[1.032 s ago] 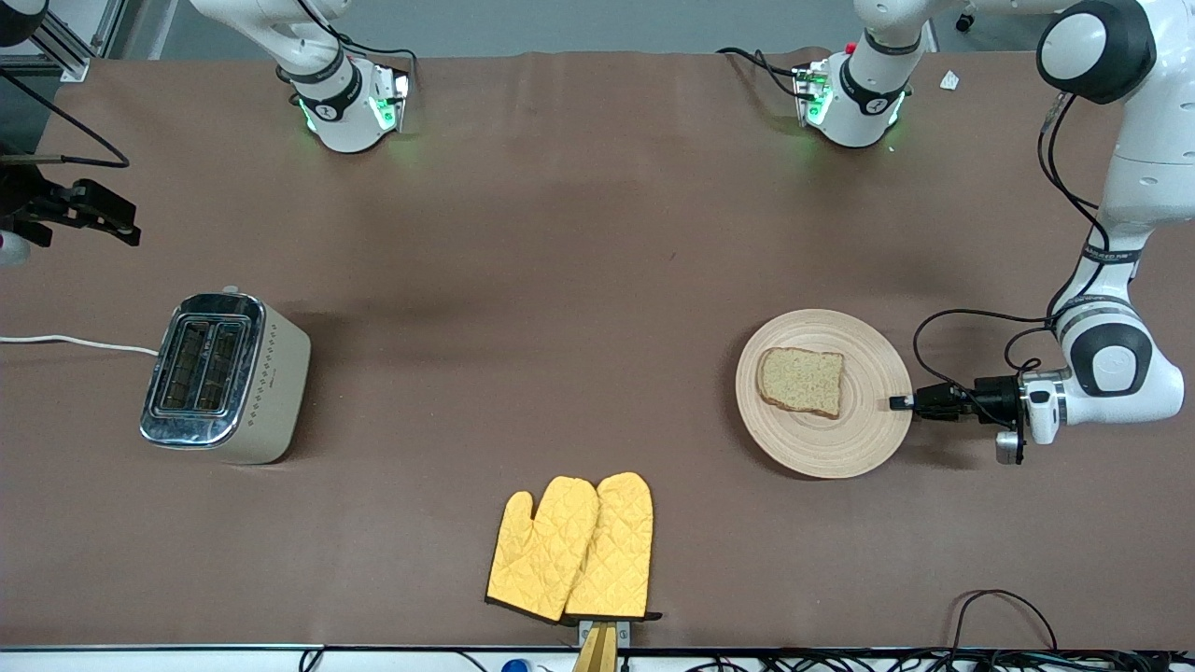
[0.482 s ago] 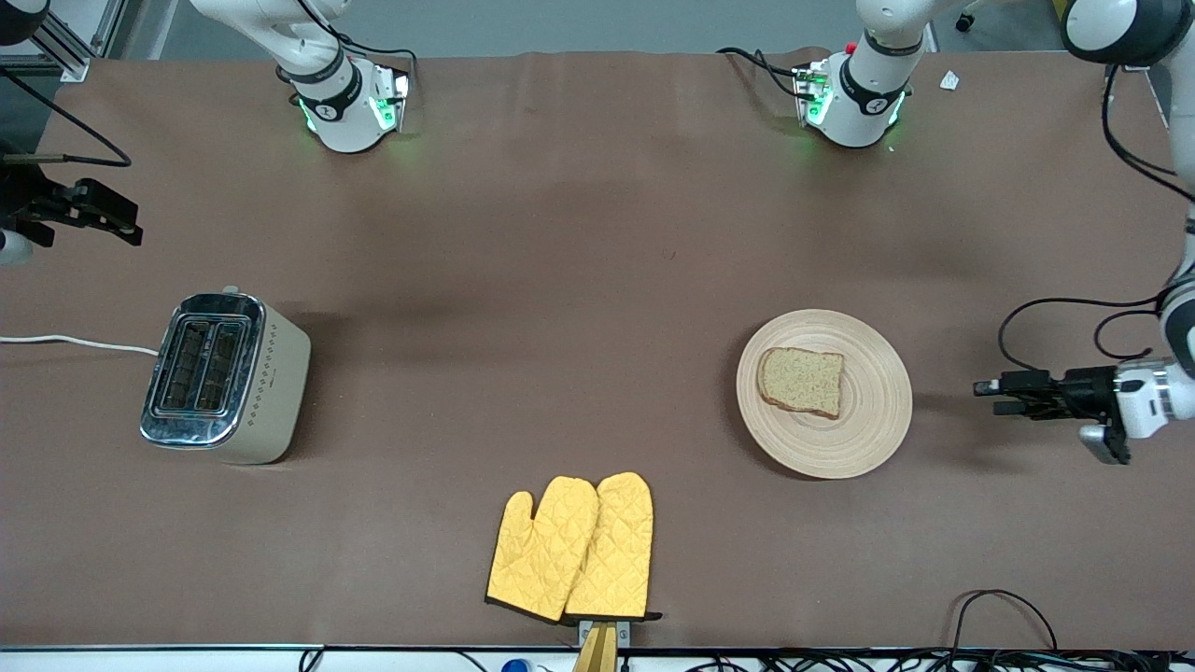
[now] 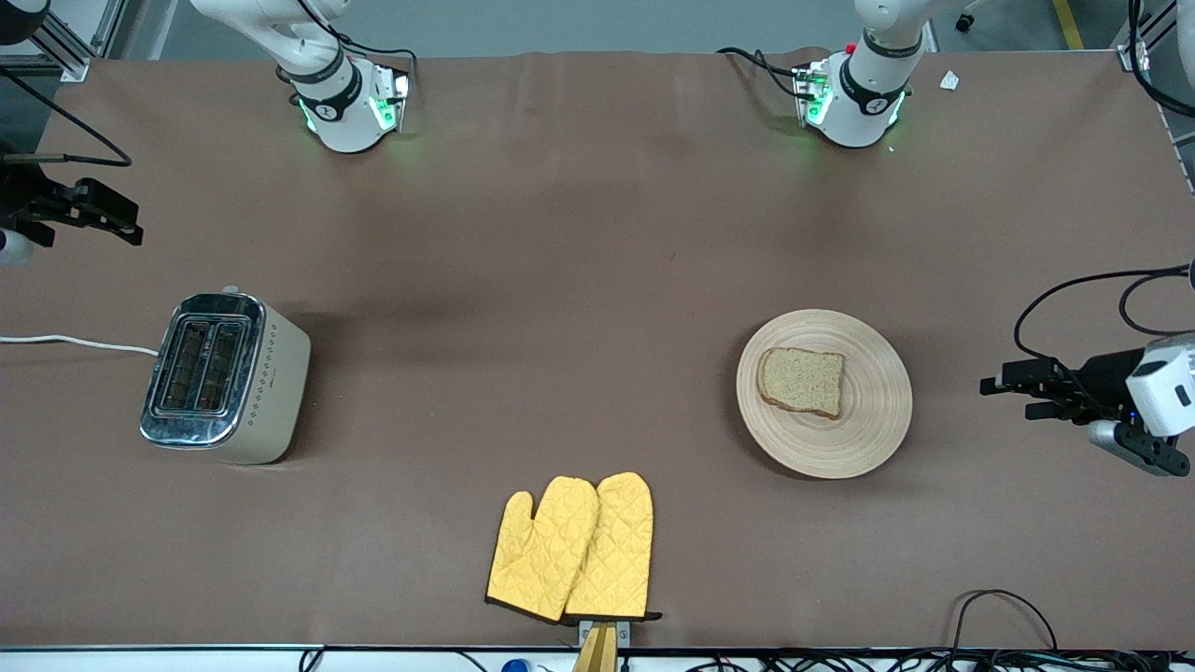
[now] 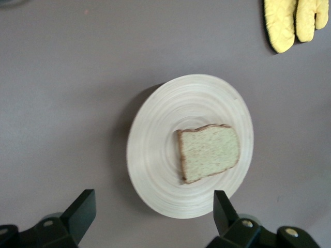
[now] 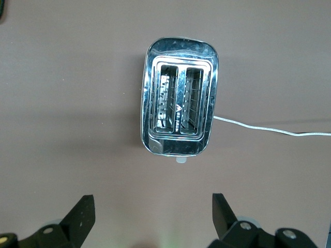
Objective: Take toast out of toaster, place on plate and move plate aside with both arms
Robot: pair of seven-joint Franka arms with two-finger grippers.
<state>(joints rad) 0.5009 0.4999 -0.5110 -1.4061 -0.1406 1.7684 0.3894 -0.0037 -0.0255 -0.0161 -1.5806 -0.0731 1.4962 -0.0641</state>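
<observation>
Toast (image 3: 802, 381) lies flat on plate (image 3: 873, 411), toward the left arm's end of the table. Left gripper (image 3: 1013, 398) is up beside the plate, fingers spread, empty. Right gripper (image 3: 121, 227) is above the toaster (image 3: 224, 376), fingers apart, empty. Yellow mitts (image 3: 571, 548) lie nearer the camera.

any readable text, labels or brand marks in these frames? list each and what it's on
None can be read.
toaster: a row of small marks along its side, too small to read.
toaster slots: a tiny mark inside, blurred, unreadable.
arm bases: small dark symbols on the bands, no legible text.
plate, toast, oven mitts: no writing seen.
</observation>
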